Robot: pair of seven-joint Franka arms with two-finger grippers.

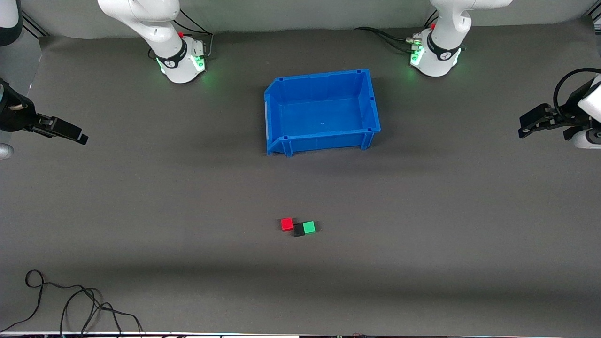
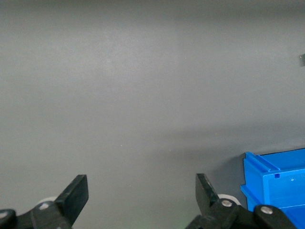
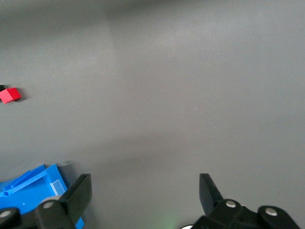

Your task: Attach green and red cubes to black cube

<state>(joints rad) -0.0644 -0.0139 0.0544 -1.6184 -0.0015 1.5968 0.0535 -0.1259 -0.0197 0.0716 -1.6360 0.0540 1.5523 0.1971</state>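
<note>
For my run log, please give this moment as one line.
red cube, black cube, green cube touching | bin empty | left gripper open | right gripper open

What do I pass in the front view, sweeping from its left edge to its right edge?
right gripper → red cube → black cube → green cube → left gripper. I left out the blue bin; it spans the cubes' columns.

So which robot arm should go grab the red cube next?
Probably the right. The red cube lies on the black cube's side toward the right arm, and the right gripper is open. The left gripper, also open, waits past the green cube.
</note>
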